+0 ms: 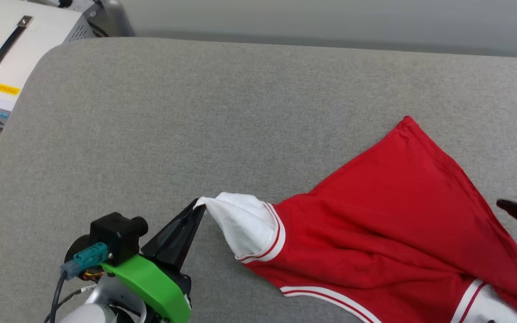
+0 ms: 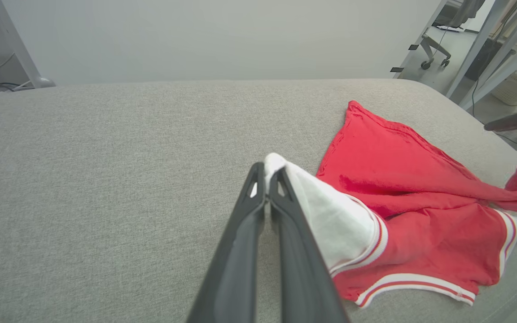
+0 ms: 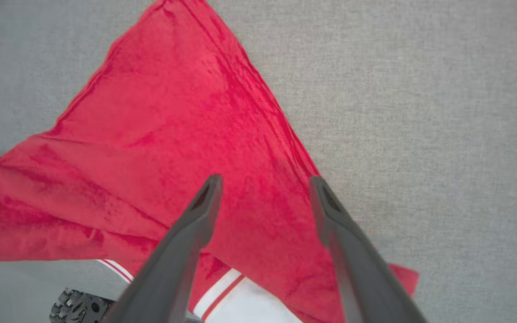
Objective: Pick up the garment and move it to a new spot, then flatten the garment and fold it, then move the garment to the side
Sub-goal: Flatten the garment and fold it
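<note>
1. Head view, 10 o'clock: a white equipment case with a black handle and a yellow label stands beyond the rounded corner of the grey fabric-covered desk.
2. At 7 o'clock the left tool, carried on a green mount, has its dark fingers pressed together on the tip of the white sleeve. It pinches the sleeve, which is drawn into a cone pointing toward 9 o'clock.
3. The garment lies on the desk at 4 o'clock as plain red cloth with diagonal creases. One corner points toward 12 o'clock, and red-white striped trim runs along the edge at 5 o'clock.
4. At 3 o'clock a dark fingertip of the right tool enters from the picture's edge, beside the garment's right border.
5. Left wrist view: the left tool sits at the centre, clamped on the white sleeve. The garment spreads toward 3 o'clock, with a rolled red fold at the far right. One finger of the right tool shows at 2 o'clock.
6. Right wrist view: the right tool has its fingers spread apart over the garment. I cannot tell whether they touch the cloth. A second white sleeve with striped trim lies at 6 o'clock.
</note>
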